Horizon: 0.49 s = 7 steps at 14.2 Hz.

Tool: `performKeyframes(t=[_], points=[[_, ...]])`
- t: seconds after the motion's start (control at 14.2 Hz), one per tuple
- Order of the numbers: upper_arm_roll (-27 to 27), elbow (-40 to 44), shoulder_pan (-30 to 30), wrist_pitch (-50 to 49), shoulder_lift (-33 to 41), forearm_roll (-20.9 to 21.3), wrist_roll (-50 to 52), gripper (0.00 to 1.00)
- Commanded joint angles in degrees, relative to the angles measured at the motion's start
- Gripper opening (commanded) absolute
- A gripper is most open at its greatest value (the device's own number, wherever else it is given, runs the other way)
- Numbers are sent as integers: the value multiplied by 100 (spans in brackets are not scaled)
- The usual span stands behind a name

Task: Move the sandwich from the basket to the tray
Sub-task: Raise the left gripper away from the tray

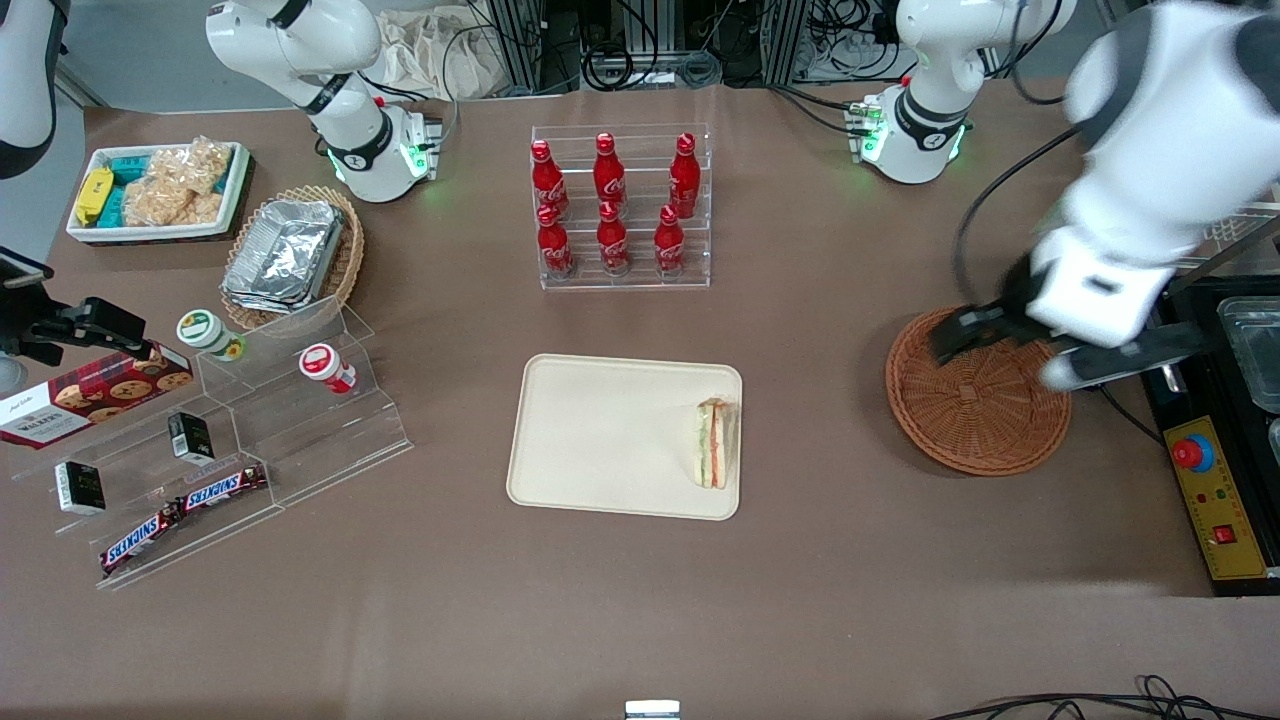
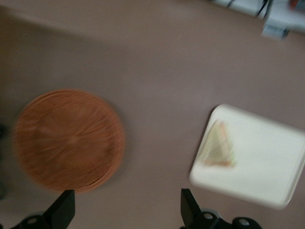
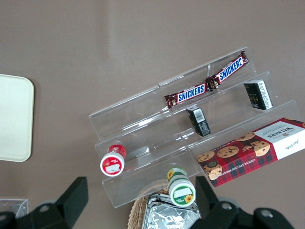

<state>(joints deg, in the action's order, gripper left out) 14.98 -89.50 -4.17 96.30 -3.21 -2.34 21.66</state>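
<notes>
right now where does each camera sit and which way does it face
front view: high, facing both arms; sees cream rectangular tray, triangular sandwich on it, round reddish-brown wicker basket, left gripper above the basket.
left wrist view: looks down past open gripper; shares basket, tray, sandwich with front.
right wrist view: looks down at clear snack shelf; own fingers show.

The front view looks steeply down on the whole table around the flat cream-beige rectangular tray (image 1: 610, 430). The left wrist view, above, shares that tray (image 2: 267, 162); the right wrist view catches its edge (image 3: 14, 119).
</notes>
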Motion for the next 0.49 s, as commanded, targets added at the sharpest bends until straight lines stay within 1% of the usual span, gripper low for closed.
performKeyframes(t=[0.0, 0.14, 0.42], points=[[-669, 47, 197, -883, 424, -126, -1029, 100], [-1136, -94, 258, -1174, 689, -135, -1496, 100], [-1173, 47, 267, -1245, 655, -91, -1515, 100]])
